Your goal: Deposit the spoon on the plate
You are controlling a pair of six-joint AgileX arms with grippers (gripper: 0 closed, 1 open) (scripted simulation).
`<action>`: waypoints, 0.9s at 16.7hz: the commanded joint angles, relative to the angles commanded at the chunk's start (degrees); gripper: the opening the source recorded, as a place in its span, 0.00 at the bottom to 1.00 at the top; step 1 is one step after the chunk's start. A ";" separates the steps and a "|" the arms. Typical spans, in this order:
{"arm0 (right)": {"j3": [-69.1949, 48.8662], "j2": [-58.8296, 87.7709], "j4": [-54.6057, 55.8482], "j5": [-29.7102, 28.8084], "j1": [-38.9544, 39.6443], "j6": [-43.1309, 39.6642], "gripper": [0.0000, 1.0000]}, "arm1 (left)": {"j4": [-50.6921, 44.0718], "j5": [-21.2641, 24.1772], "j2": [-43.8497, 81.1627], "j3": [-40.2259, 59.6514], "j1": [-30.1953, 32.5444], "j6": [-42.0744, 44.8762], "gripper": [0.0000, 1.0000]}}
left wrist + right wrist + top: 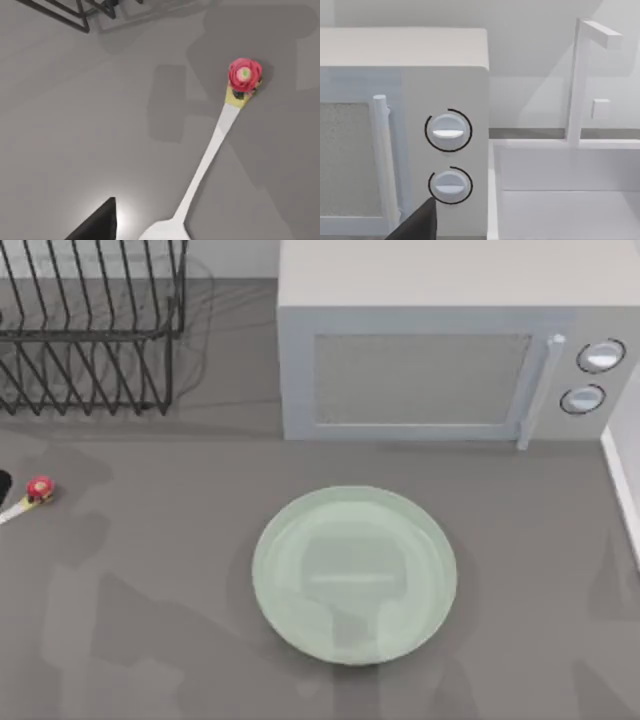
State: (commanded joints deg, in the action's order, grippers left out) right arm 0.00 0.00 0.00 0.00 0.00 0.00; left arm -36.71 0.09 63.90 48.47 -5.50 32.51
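The spoon lies flat on the grey table at the far left edge, its red flower knob pointing toward the plate and its bowl cut off by the picture's edge. In the left wrist view the spoon runs from the knob down to the white bowl, untouched. A dark part of my left gripper hangs above the table beside the bowl, holding nothing. The pale-green plate sits at the table's middle with nothing on it. A dark part of my right gripper faces the microwave's knobs at the right side.
A white microwave stands behind the plate. A black wire dish rack fills the back left corner, close behind the spoon. A white sink with a faucet borders the table's right side.
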 joint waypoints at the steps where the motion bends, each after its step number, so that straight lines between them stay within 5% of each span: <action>1: 0.00 0.00 0.00 0.00 0.00 0.00 1.00 | -3.31 0.06 6.14 4.12 -0.44 2.85 1.00; 8: 0.00 0.00 0.00 0.00 0.00 0.00 1.00 | -21.75 0.27 38.10 28.77 -2.96 19.49 1.00; 15: 0.00 0.00 0.00 0.00 0.00 0.00 1.00 | -27.15 0.23 48.17 37.61 -3.79 25.05 1.00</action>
State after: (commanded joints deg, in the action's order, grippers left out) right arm 0.00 0.00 0.00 0.00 0.00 0.00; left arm -63.86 0.32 112.07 86.08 -9.29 57.56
